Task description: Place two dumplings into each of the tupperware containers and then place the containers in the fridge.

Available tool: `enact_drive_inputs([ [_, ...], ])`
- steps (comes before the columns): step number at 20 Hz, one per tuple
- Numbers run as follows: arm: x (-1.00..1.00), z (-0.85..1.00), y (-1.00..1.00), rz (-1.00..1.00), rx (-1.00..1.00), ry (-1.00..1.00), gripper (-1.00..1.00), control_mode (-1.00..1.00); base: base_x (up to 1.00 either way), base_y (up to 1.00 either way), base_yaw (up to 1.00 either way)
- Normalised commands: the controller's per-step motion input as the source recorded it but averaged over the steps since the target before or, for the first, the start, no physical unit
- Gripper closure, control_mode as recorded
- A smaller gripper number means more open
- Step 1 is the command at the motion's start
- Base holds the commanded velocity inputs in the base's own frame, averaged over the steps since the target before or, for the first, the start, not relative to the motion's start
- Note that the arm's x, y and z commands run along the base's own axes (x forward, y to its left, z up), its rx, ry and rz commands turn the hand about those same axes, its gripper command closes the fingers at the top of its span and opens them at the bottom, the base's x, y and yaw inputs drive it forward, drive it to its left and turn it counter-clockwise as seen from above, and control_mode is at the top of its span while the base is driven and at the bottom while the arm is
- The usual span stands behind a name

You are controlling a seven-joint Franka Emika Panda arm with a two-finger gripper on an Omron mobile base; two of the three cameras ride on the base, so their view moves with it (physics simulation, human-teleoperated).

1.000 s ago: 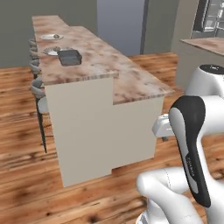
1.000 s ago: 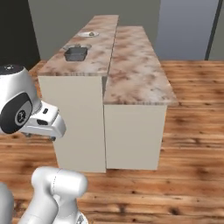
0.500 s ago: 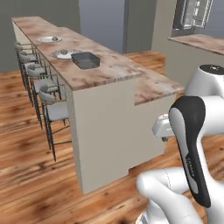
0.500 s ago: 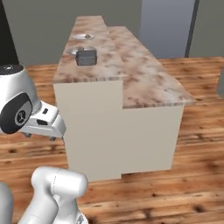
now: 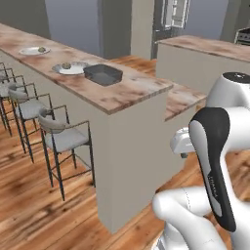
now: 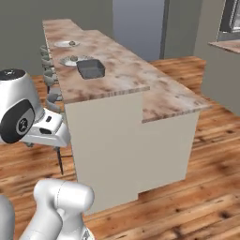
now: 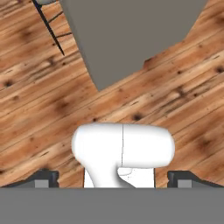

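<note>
Two plates (image 5: 71,69) and a dark tupperware container (image 5: 102,74) sit far along the table (image 5: 127,90), dumplings (image 5: 66,65) on the plates looking soft, light, best pinched gently across their middles by the claw (image 7: 117,178), now wide open and empty

Grey tupperware container (image 5: 102,74) on counter, dumplings (image 5: 66,66) on plates beside

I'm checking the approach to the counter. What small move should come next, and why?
Probably keep driving the base along the counter toward the tupperware container and the plates. They sit well up the countertop, far from the arm, and the hand is open, empty and pointed down at the wooden floor, so nothing seems within reach yet.
</note>
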Motion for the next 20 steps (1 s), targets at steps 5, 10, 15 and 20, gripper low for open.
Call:
enact_drive_inputs([
  [5, 0.0, 0.0, 0.0, 0.0, 0.0, 0.0, -1.0, 1.0, 0.07, 1.0, -0.46],
  [10, 0.0, 0.0, 0.0, 0.0, 0.0, 0.0, -1.0, 1.0, 0.0, 1.0, -0.46],
  [15, 0.0, 0.0, 0.0, 0.0, 0.0, 0.0, -1.0, 1.0, 0.0, 1.0, -0.44],
  [20, 0.0, 0.0, 0.0, 0.0, 0.0, 0.0, -1.0, 1.0, 0.03, 1.0, -0.36],
])
